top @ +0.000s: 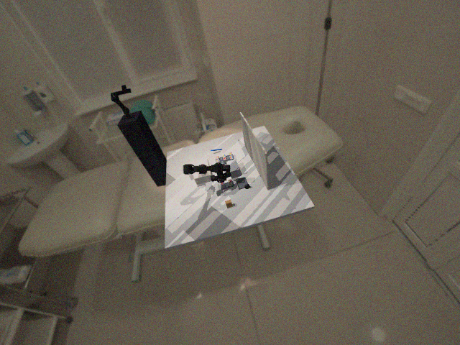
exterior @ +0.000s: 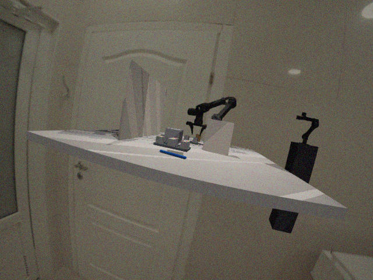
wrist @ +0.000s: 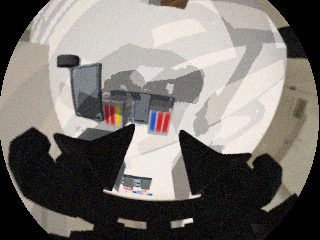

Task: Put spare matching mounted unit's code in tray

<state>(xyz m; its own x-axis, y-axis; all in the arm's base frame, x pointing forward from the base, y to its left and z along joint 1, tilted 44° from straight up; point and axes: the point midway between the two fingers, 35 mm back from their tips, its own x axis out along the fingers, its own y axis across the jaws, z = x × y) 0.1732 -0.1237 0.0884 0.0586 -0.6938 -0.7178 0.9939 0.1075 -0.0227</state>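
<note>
Above the table, the hand hovered with its fingers partly spread, pinching nothing. Just ahead at twelve o'clock in the wrist view sat two small grey spares: one red-and-yellow striped, one blue-and-red striped. Each looked light, rigid and blocky, probably best gripped across its flat sides.
</note>
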